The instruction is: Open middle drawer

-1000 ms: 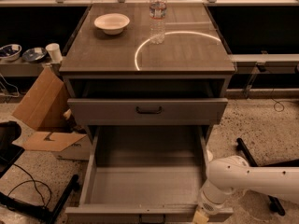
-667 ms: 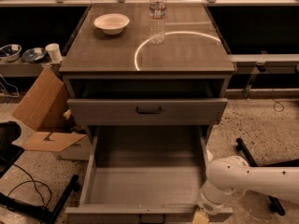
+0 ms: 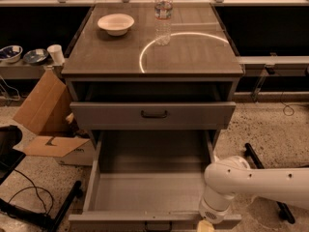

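Note:
The middle drawer [image 3: 149, 190] is pulled far out of the grey cabinet toward the camera. Its deep plain grey tray shows nothing inside. Its low front runs along the bottom edge of the view, with the small black handle [image 3: 157, 225] partly cut off. My white arm [image 3: 251, 182] comes in from the right and bends down at the drawer's front right corner. The gripper [image 3: 205, 225] sits at that corner, just right of the handle, and is mostly cut off by the frame's bottom edge.
Above, the drawer with a wider black handle [image 3: 154, 114] stands slightly out. On the cabinet top are a white bowl [image 3: 116, 23] and a water bottle [image 3: 163, 14]. A cardboard box [image 3: 46, 122] and cables lie left; a black bar [image 3: 263, 170] lies on the floor at the right.

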Tool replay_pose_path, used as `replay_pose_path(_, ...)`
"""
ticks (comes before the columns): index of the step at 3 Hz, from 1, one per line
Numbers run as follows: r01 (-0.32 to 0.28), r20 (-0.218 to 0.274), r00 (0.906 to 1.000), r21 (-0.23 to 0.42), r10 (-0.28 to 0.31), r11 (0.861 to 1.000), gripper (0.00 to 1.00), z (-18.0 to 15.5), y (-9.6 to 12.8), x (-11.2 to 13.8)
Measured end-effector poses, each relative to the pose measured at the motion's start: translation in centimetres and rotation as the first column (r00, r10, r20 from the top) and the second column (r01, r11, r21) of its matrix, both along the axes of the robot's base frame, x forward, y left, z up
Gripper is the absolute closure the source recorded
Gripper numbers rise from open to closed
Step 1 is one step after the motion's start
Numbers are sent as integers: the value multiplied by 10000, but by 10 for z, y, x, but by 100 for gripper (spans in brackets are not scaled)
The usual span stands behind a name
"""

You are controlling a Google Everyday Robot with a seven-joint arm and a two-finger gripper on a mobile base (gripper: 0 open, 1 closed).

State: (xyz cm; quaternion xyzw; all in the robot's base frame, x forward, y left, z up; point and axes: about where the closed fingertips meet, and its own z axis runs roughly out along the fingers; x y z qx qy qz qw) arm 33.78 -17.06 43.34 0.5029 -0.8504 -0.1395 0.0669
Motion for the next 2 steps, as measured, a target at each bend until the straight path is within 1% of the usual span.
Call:
replay_pose_path(1, -651, 748, 9947, -641, 699, 9958, 0, 72, 9, 0)
replay_pose_path(2, -849, 2161, 9701, -1255, 1108, 9885, 0, 154, 6, 16)
